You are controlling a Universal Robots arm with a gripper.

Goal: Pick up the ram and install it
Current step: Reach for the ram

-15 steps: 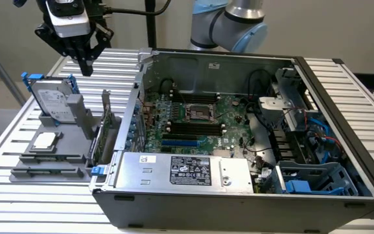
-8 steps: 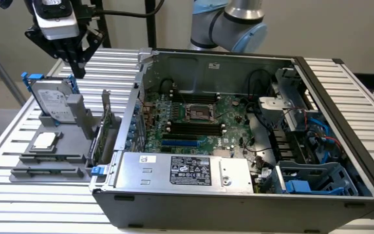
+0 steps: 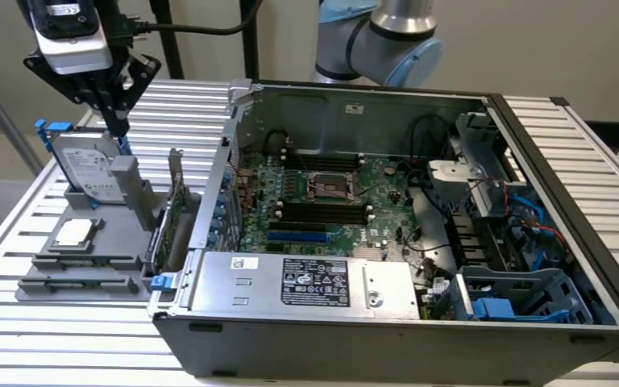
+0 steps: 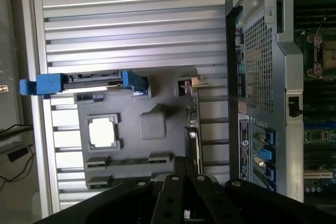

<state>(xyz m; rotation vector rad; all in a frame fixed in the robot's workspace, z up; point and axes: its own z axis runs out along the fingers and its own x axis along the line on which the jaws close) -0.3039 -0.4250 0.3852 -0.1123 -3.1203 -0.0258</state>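
The exterior camera is looking down at an angle from above the open computer case (image 3: 396, 347), standing well back and taking in the slatted table (image 3: 62, 355) and the gray holder tray (image 3: 84, 278) on the exterior view's left. The wrist camera is looking straight down past the gripper (image 4: 185, 174), from closer in. Both views are sharing the tray, the table slats and the case wall beside the tray.

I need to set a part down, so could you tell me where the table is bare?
Bare table slats lie in front of the grey tray and on the exterior view's right of the computer case. The tray, with its hard drive, and the case's inside are crowded.
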